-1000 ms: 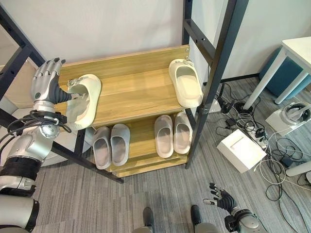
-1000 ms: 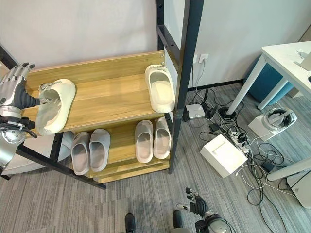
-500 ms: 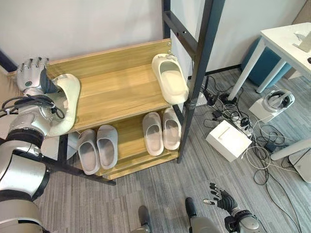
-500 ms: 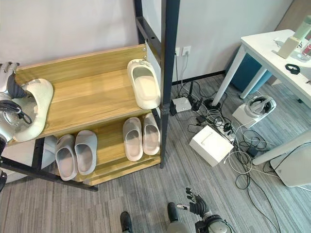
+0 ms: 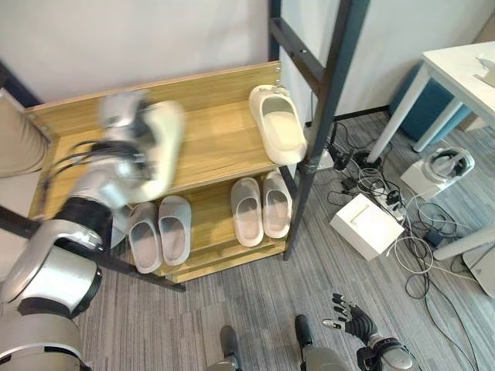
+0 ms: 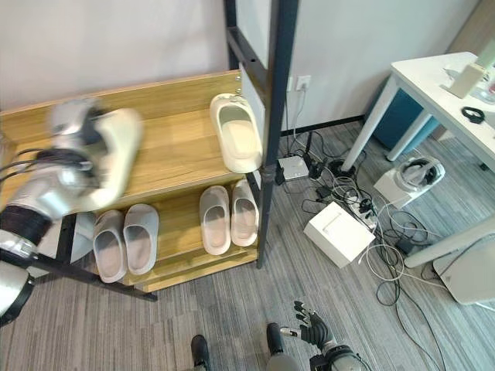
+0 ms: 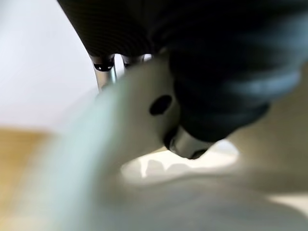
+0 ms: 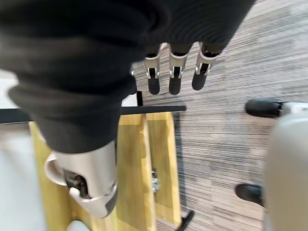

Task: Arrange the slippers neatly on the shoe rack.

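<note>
The left hand (image 5: 124,124) grips a cream foam slipper (image 5: 158,147) over the wooden shoe rack's (image 5: 224,147) upper shelf, its mate (image 5: 280,133) waiting far right. Two grey pairs (image 5: 209,220) sit aligned below; the cream pair remains unpaired. The right hand (image 5: 349,319) hangs relaxed, empty.

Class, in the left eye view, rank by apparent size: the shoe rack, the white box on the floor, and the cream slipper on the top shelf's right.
1. Shoe rack, largest.
2. Cream slipper and white box: look alike, and the slipper sits nearer the camera, so unranked.
</note>
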Robot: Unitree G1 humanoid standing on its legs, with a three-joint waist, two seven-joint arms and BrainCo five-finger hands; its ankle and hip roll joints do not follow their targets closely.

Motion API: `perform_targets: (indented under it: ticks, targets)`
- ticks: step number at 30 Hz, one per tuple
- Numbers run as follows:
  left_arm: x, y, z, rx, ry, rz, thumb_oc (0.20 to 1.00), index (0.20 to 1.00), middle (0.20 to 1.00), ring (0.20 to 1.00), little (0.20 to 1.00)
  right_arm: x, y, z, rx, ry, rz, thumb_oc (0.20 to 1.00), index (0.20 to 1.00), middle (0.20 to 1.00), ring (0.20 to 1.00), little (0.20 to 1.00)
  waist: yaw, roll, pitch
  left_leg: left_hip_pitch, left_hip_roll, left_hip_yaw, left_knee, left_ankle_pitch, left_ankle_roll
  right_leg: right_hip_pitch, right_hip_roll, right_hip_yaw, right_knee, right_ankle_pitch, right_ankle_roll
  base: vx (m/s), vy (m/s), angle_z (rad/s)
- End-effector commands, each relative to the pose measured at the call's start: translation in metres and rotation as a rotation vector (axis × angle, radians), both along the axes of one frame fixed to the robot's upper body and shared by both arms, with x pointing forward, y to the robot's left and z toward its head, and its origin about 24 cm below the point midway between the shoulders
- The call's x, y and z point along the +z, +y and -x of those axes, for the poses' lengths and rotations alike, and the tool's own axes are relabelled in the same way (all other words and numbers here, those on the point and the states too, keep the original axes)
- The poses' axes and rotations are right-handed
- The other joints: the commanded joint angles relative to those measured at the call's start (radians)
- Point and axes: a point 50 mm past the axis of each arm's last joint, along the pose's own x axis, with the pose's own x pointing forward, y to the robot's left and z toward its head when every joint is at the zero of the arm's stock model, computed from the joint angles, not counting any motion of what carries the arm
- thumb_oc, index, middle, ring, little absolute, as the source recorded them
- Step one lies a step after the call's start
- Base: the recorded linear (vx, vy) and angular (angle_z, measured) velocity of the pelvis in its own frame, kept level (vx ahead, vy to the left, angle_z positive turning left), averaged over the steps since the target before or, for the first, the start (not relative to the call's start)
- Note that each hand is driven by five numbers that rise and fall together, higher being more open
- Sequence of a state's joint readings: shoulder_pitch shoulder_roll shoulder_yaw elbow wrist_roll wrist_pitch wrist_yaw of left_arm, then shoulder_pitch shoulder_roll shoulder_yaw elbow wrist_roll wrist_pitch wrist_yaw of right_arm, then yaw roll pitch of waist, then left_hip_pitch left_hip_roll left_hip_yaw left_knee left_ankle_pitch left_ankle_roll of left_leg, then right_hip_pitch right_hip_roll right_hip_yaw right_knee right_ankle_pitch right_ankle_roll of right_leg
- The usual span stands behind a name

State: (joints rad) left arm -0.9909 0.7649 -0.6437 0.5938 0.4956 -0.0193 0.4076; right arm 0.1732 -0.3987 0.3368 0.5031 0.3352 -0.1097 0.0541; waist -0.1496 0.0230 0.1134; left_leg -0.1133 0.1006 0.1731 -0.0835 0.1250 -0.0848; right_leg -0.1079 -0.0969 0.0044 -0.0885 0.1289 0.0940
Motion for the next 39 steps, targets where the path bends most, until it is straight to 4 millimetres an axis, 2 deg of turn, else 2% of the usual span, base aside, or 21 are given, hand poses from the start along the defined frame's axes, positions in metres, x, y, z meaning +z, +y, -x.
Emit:
perform_targets:
  ticks: [1, 2, 5, 10, 12, 16, 19, 21, 22, 23, 28, 33, 36, 39]
  targets:
    - [0.051, 0.031, -0.015, 0.202, -0.110, 0.014, 0.200, 0.200, 0.200, 0.200, 0.200, 0.018, -0.010, -0.013, -0.015, -0.104, 0.012, 1.000, 1.000, 1.000, 1.000, 1.000, -0.033, 0.014, 0.020, 0.079, 0.053, -0.013, -0.004, -0.059, -0.059, 0.052, -0.048, -0.018, 0.001, -0.086, 0.110, -0.04, -0.036, -0.16]
    - [0.055, 0.023, -0.019, 0.193, -0.108, 0.018, 0.200, 0.200, 0.200, 0.200, 0.200, 0.019, -0.011, -0.013, -0.013, -0.107, 0.017, 1.000, 1.000, 1.000, 1.000, 1.000, -0.045, 0.019, 0.020, 0.080, 0.056, -0.007, -0.004, -0.057, -0.061, 0.049, -0.046, -0.012, 0.001, -0.085, 0.109, -0.04, -0.040, -0.11]
    - [0.058, 0.020, -0.024, 0.208, -0.089, 0.026, 0.200, 0.200, 0.200, 0.200, 0.200, 0.021, -0.014, -0.012, -0.009, -0.107, 0.026, 1.000, 1.000, 1.000, 1.000, 1.000, -0.067, 0.026, 0.019, 0.083, 0.060, 0.006, -0.004, -0.054, -0.064, 0.041, -0.041, 0.002, 0.001, -0.081, 0.109, -0.02, -0.030, -0.13]
    - [0.060, 0.028, -0.029, 0.279, -0.040, 0.017, 0.200, 0.200, 0.200, 0.200, 0.200, 0.023, -0.022, -0.009, -0.016, -0.107, 0.040, 1.000, 1.000, 1.000, 1.000, 1.000, -0.098, 0.033, 0.019, 0.084, 0.068, 0.030, -0.004, -0.048, -0.069, 0.023, -0.032, 0.024, 0.001, -0.074, 0.108, -0.02, -0.035, -0.17]
    - [0.062, 0.040, -0.029, 0.341, -0.012, 0.028, 0.200, 0.200, 0.200, 0.200, 0.200, 0.025, -0.026, -0.008, -0.027, -0.110, 0.045, 1.000, 1.000, 1.000, 1.000, 1.000, -0.115, 0.036, 0.020, 0.083, 0.075, 0.045, -0.004, -0.045, -0.073, 0.011, -0.028, 0.033, 0.001, -0.070, 0.109, -0.02, -0.044, -0.17]
    - [0.066, 0.051, -0.026, 0.380, -0.008, 0.045, 0.200, 0.200, 0.200, 0.200, 0.200, 0.024, -0.027, -0.004, -0.039, -0.101, 0.042, 1.000, 1.000, 1.000, 1.000, 1.000, -0.122, 0.040, 0.019, 0.085, 0.079, 0.057, -0.004, -0.044, -0.075, 0.002, -0.023, 0.045, 0.001, -0.066, 0.109, 0.00, -0.023, -0.13]
    - [0.061, 0.058, -0.026, 0.405, 0.010, 0.054, 0.200, 0.200, 0.200, 0.200, 0.200, 0.020, -0.026, 0.001, -0.037, -0.077, 0.033, 1.000, 1.000, 1.000, 1.000, 1.000, -0.118, 0.043, 0.014, 0.088, 0.080, 0.052, -0.004, -0.041, -0.076, 0.011, -0.022, 0.039, 0.001, -0.070, 0.105, 0.01, -0.015, -0.07]
    - [0.059, 0.056, -0.026, 0.403, 0.015, 0.048, 0.200, 0.200, 0.200, 0.200, 0.200, 0.019, -0.025, 0.001, -0.028, -0.070, 0.036, 1.000, 1.000, 1.000, 1.000, 1.000, -0.115, 0.044, 0.011, 0.089, 0.080, 0.046, -0.004, -0.041, -0.077, 0.019, -0.023, 0.030, 0.001, -0.074, 0.104, 0.02, -0.013, 0.06]
    - [0.057, 0.049, -0.028, 0.378, 0.017, 0.065, 0.200, 0.200, 0.200, 0.200, 0.200, 0.018, -0.022, 0.001, -0.008, -0.066, 0.033, 1.000, 1.000, 1.000, 1.000, 1.000, -0.110, 0.042, 0.008, 0.090, 0.079, 0.036, -0.004, -0.042, -0.076, 0.029, -0.022, 0.023, 0.001, -0.079, 0.101, 0.03, -0.018, 0.13]
    - [0.057, 0.043, -0.030, 0.358, 0.013, 0.067, 1.000, 1.000, 1.000, 1.000, 1.000, 0.016, -0.020, 0.001, 0.003, -0.056, 0.033, 1.000, 1.000, 1.000, 1.000, 1.000, -0.104, 0.039, 0.004, 0.092, 0.079, 0.032, -0.004, -0.044, -0.075, 0.036, -0.022, 0.017, 0.001, -0.081, 0.101, 0.03, -0.011, 0.17]
    - [0.063, 0.021, -0.031, 0.265, -0.031, 0.043, 1.000, 1.000, 1.000, 1.000, 1.000, 0.011, -0.019, 0.001, 0.010, -0.038, 0.051, 1.000, 1.000, 1.000, 1.000, 1.000, -0.085, 0.036, -0.004, 0.101, 0.076, 0.016, -0.004, -0.048, -0.072, 0.059, -0.025, 0.000, 0.001, -0.088, 0.099, 0.02, -0.003, 0.10]
    - [0.072, -0.006, -0.024, 0.122, -0.096, 0.029, 1.000, 1.000, 1.000, 1.000, 1.000, 0.007, -0.019, 0.001, -0.010, -0.019, 0.053, 1.000, 1.000, 1.000, 1.000, 1.000, -0.048, 0.029, -0.015, 0.104, 0.068, -0.018, -0.004, -0.051, -0.068, 0.088, -0.027, -0.032, 0.001, -0.099, 0.094, 0.01, -0.002, 0.24]
    - [0.069, -0.009, -0.022, 0.096, -0.093, 0.045, 1.000, 1.000, 1.000, 1.000, 1.000, 0.006, -0.017, 0.000, -0.009, -0.013, 0.050, 1.000, 1.000, 1.000, 1.000, 1.000, -0.041, 0.028, -0.018, 0.104, 0.066, -0.025, -0.004, -0.051, -0.067, 0.092, -0.028, -0.039, 0.001, -0.100, 0.093, -0.01, 0.009, 0.10]
    - [0.065, -0.009, -0.013, 0.005, -0.109, 0.167, 1.000, 1.000, 1.000, 1.000, 1.000, 0.002, -0.015, 0.003, -0.015, 0.007, 0.043, 1.000, 1.000, 1.000, 1.000, 1.000, -0.019, 0.023, -0.025, 0.100, 0.065, -0.034, -0.004, -0.049, -0.067, 0.095, -0.029, -0.050, 0.001, -0.101, 0.092, -0.01, 0.004, 0.08]
